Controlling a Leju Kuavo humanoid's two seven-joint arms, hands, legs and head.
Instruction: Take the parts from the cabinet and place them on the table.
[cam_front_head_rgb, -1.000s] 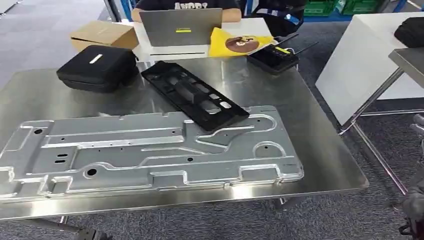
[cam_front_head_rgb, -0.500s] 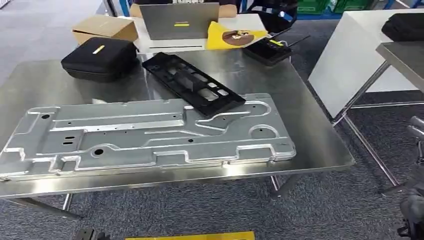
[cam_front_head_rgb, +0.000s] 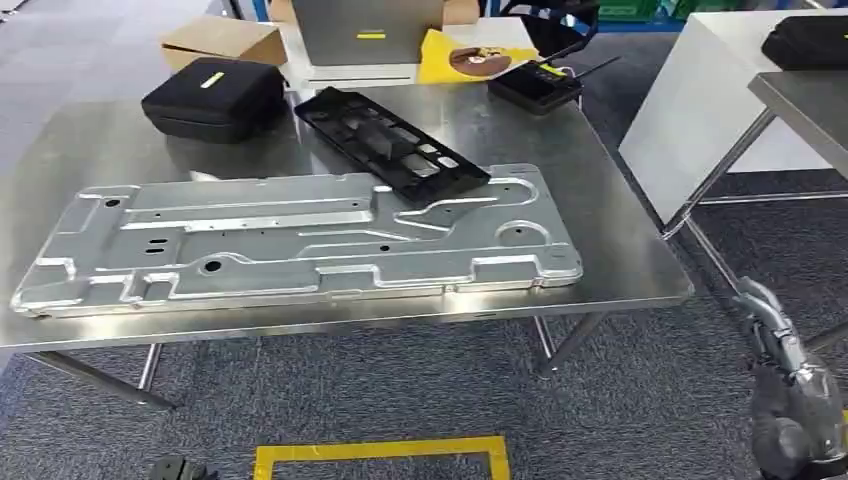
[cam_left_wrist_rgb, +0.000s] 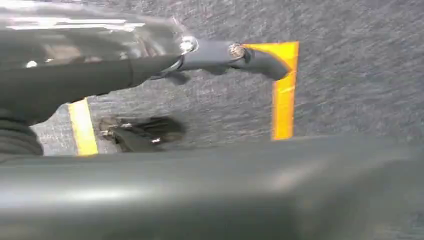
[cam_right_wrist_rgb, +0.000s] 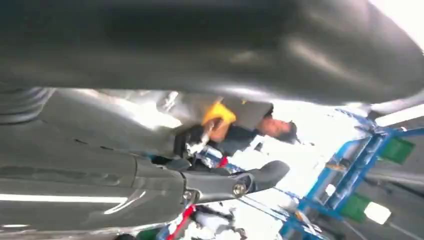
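A large silver stamped metal panel (cam_front_head_rgb: 300, 240) lies flat along the steel table (cam_front_head_rgb: 620, 250). A black plastic frame part (cam_front_head_rgb: 390, 145) rests behind it, its near end overlapping the panel's far edge. My right hand (cam_front_head_rgb: 790, 390) hangs beside the table's right front corner, below the tabletop, fingers stretched and holding nothing. The right wrist view shows that right hand (cam_right_wrist_rgb: 200, 185) empty. My left hand (cam_left_wrist_rgb: 150, 70) hangs over grey carpet with its fingers extended and nothing in it.
At the table's far side stand a black zip case (cam_front_head_rgb: 215, 95), a cardboard box (cam_front_head_rgb: 225, 40), a laptop (cam_front_head_rgb: 365, 25) and a black device with an antenna (cam_front_head_rgb: 535, 85). A white table (cam_front_head_rgb: 720, 90) stands to the right. Yellow tape (cam_front_head_rgb: 380, 455) marks the floor. A person (cam_right_wrist_rgb: 272, 127) sits behind.
The whole picture has shifted: the camera has drawn back from the table, bringing the yellow floor tape into view. My right hand now shows more fully at the lower right.
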